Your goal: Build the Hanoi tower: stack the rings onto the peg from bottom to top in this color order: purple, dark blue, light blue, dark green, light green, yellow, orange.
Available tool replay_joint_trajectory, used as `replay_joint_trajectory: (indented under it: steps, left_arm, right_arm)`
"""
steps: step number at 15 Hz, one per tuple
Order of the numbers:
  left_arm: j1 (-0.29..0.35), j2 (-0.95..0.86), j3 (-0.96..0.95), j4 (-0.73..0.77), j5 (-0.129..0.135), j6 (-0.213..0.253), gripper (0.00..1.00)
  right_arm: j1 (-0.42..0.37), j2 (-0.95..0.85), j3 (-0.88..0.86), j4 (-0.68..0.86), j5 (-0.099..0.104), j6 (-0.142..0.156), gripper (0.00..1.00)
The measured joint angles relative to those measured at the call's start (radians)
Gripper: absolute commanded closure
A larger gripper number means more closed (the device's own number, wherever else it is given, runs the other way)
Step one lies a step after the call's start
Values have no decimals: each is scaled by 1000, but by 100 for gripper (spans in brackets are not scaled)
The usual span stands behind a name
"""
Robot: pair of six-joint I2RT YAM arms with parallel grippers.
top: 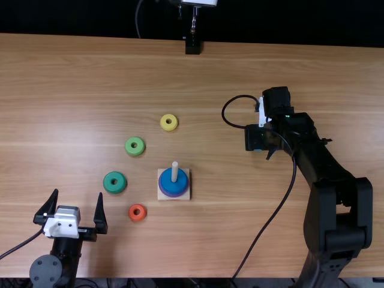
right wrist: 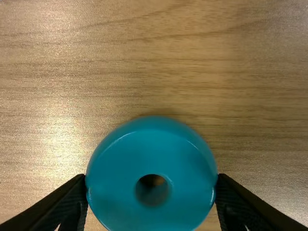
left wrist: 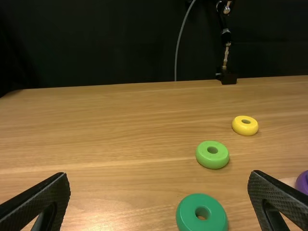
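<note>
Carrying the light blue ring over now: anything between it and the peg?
Nothing visible stands between the light blue ring, held in the right gripper, and the peg. The cable loops out beside that gripper, just off the direct line; the yellow ring lies beyond the peg, off it too.

1. Light blue ring (right wrist: 115,183): cut off by the right wrist view's bottom edge.
2. Right tool (top: 255,138): fingertips hidden beneath its body, top view.
3. Purple ring (top: 174,195): largely covered by the dark blue ring (top: 170,188), top view; cut off at the left wrist view's edge.
4. Peg (top: 174,170): lower shaft concealed inside the rings.
5. Dark green ring (left wrist: 186,215): cut off by the left wrist view's bottom edge.
</note>
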Motion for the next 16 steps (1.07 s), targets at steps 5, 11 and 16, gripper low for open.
replay_joint_trajectory:
  steps: [5,11,16]
  left_arm:
    - [0,0,0,0,0,0,0]
    - [0,0,0,0,0,0,0]
    - [0,0,0,0,0,0,0]
  right_arm:
    - [0,0,32,-79,0,0,100]
    - [26,0,220,-335,1,3,100]
    - [220,-45,378,-527,-8,3,100]
